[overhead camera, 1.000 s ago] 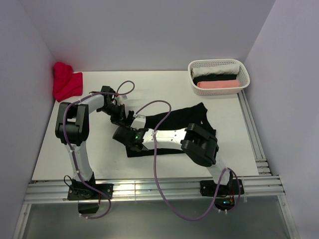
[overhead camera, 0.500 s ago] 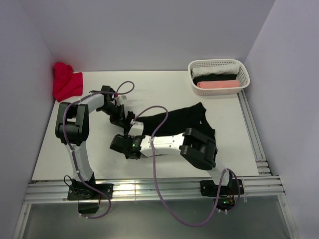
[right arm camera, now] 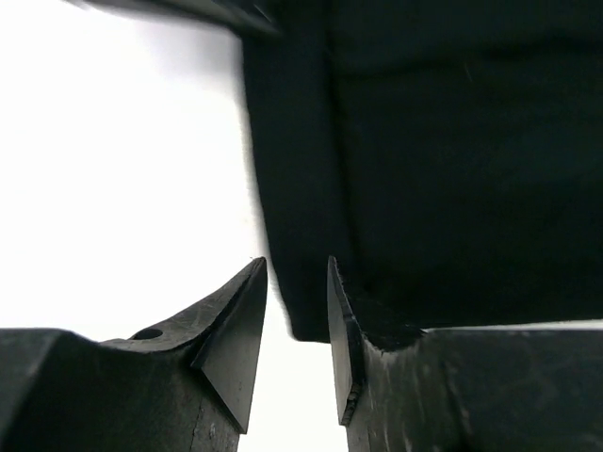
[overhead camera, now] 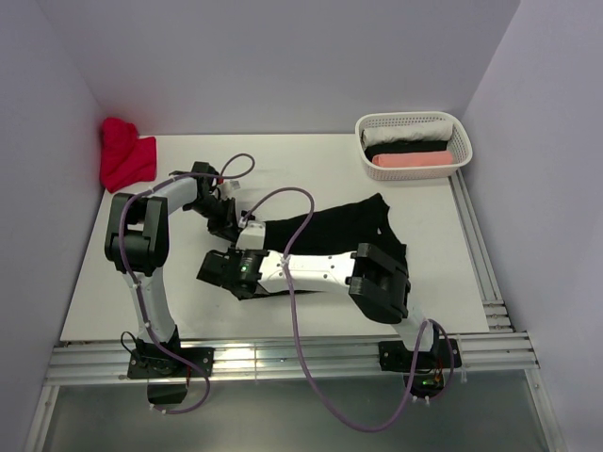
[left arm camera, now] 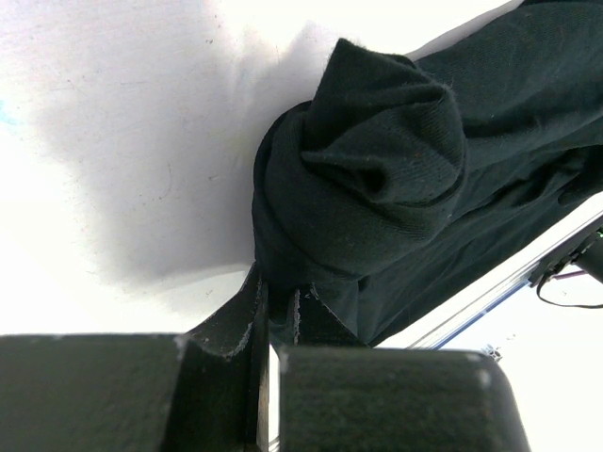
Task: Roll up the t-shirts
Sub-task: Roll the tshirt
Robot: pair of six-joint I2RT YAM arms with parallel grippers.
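The left gripper (left arm camera: 278, 297) is pinched shut on the soft black cloth t-shirt (left arm camera: 386, 169) bunched just ahead of it, the right gripper (right arm camera: 294, 282) parted and empty beside the hem, so one-sided pulling could unravel the roll.

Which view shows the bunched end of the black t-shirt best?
Left wrist: the bunched end of the black t-shirt fills the frame, just beyond the left tool. Top external shows the shirt spread out, but the arms cover that end. Right wrist shows only a flat edge.
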